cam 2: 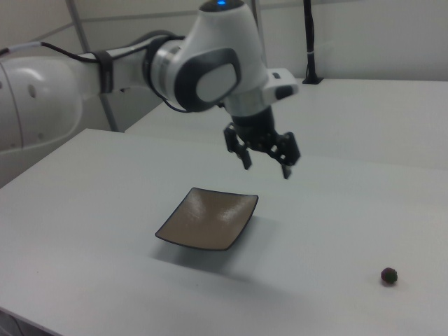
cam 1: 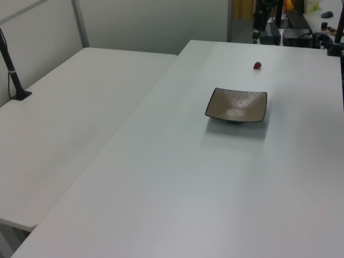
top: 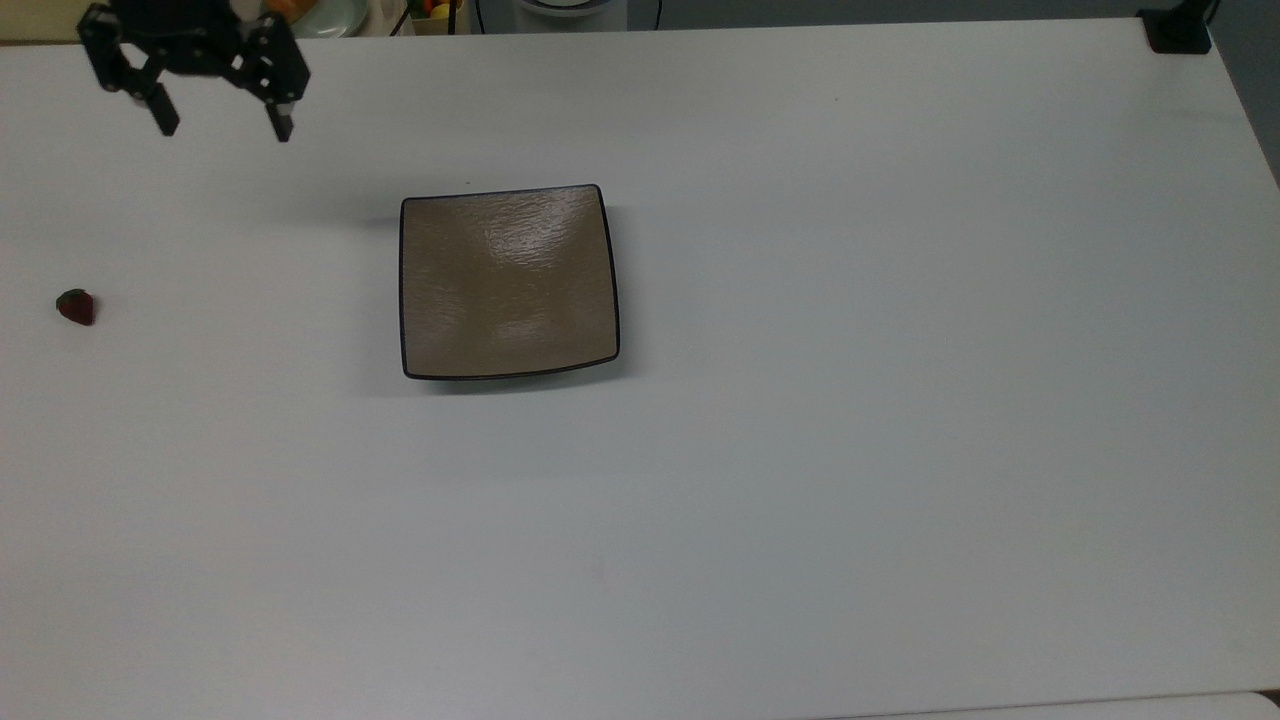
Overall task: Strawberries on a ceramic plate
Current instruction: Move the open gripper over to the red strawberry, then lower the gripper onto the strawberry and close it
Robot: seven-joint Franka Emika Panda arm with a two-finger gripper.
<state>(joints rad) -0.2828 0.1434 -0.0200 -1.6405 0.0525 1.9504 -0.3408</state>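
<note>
Strawberry (top: 75,306) alone on the white table (top: 850,450) — well apart from the ceramic plate (top: 508,282).

It lies near the top view's left edge; the square tan plate sits bare near mid-table. The gripper (top: 221,127) hangs above the table between them — fingers spread wide, holding nothing.

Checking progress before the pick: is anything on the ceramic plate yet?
No. The ceramic plate is bare; the strawberry lies on the table. Beneath the plate is hidden.
</note>
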